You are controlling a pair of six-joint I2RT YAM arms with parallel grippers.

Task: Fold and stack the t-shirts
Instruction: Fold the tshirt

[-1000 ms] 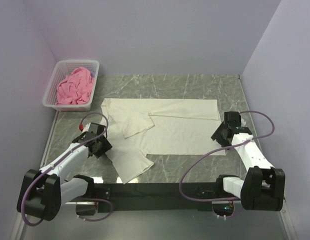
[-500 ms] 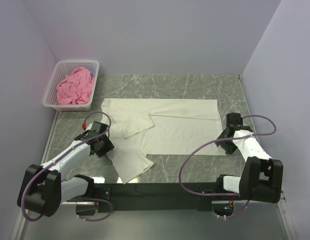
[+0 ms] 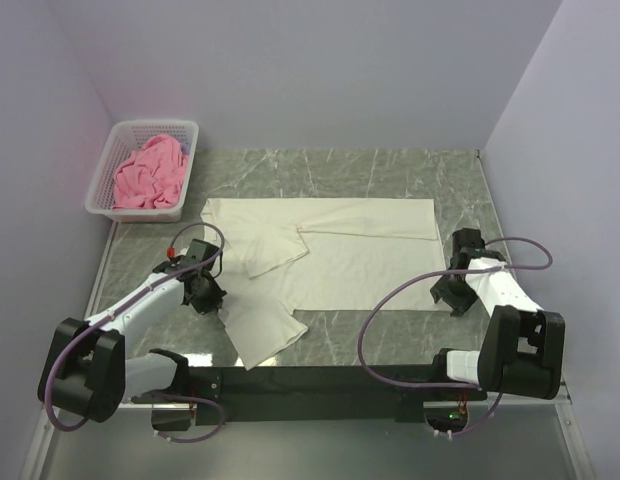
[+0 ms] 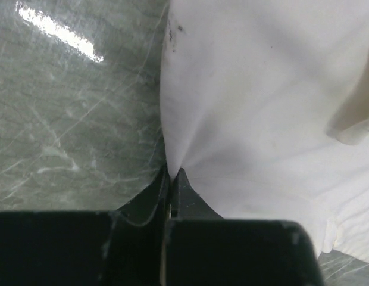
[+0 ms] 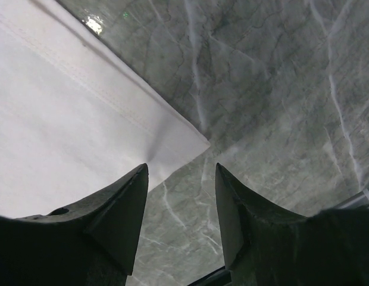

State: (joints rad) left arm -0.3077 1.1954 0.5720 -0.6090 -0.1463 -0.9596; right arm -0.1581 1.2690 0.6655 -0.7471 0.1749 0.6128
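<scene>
The cream-white t-shirt [image 3: 350, 255] lies spread flat across the table, one sleeve [image 3: 275, 245] folded inward and a flap [image 3: 258, 328] reaching toward the near edge. My left gripper [image 3: 204, 291] is shut on the shirt's left edge; in the left wrist view the cloth [image 4: 262, 107] puckers into the closed gripper [image 4: 171, 174]. My right gripper [image 3: 451, 291] hangs open over the shirt's near right corner [image 5: 187, 142]; in its wrist view the gripper [image 5: 181, 168] has its left fingertip [image 5: 137, 179] touching the cloth and the other over bare table. The pink t-shirt [image 3: 148, 172] lies crumpled in the basket.
A white lattice basket [image 3: 155, 126] stands at the back left corner of the grey marbled table [image 3: 390, 170]. Lilac walls close in the back and both sides. Purple cables loop beside each arm.
My left gripper has shut on the cream shirt's left edge. The right gripper has come down and toward the near edge to the shirt's near right corner, still open.
</scene>
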